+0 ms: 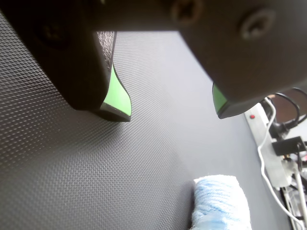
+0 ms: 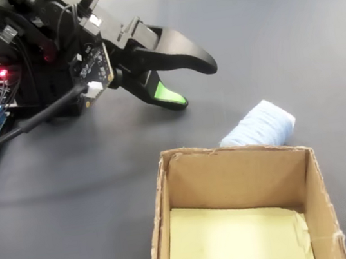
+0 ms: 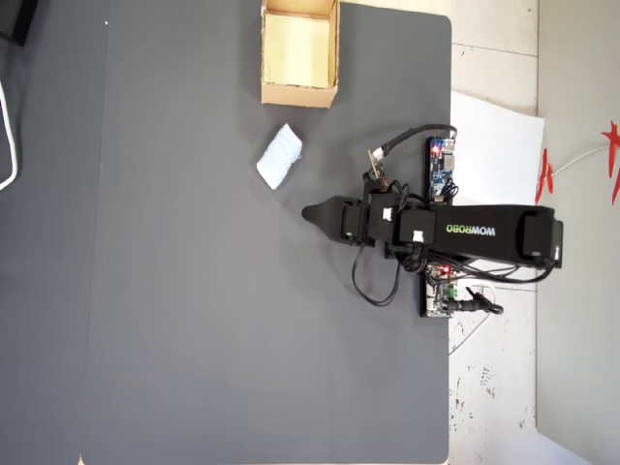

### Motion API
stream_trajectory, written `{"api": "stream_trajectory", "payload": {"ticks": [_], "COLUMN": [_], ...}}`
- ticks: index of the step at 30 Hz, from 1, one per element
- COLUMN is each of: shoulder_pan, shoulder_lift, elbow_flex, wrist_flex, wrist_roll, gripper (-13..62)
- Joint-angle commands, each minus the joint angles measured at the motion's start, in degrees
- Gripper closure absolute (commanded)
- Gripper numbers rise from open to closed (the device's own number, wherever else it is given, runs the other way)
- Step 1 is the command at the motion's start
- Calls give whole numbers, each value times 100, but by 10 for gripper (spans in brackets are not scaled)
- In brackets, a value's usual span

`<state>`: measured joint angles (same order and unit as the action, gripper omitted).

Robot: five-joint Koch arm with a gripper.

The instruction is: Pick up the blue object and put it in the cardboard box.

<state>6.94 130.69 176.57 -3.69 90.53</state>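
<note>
Hovering low over the dark textured desk (image 3: 194, 320), the black end effector with green pads (image 2: 195, 84) has its jaws spread apart and empty, presumably ready to straddle the target. Small pale-blue soft pad (image 2: 258, 126) lies flat on the desk ahead of the tips and off to one side, untouched. Tan cardboard box with yellowish floor (image 2: 239, 173) sits just beyond the pad, open-topped for the drop.

We saw even, bright daylight in all views, with soft shadows on the dark bench (image 3: 194, 291). In the wrist view the black fingers (image 1: 115, 103) sat blurred and close, and the upper right corner was filled by the dark gripper. The overhead view stayed sharp throughout.
</note>
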Motion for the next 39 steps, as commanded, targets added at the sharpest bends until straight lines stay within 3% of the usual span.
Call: {"api": "stream_trajectory", "payload": {"ticks": [1, 16, 31, 39], "shoulder_pan": [-35, -44, 18, 26], "shoulder_lift": [501, 501, 501, 457], "elbow_flex": [211, 211, -97, -712], "wrist_flex": [686, 624, 53, 53], "wrist_roll": [70, 9, -2206, -2426], "gripper": [153, 156, 156, 156]}}
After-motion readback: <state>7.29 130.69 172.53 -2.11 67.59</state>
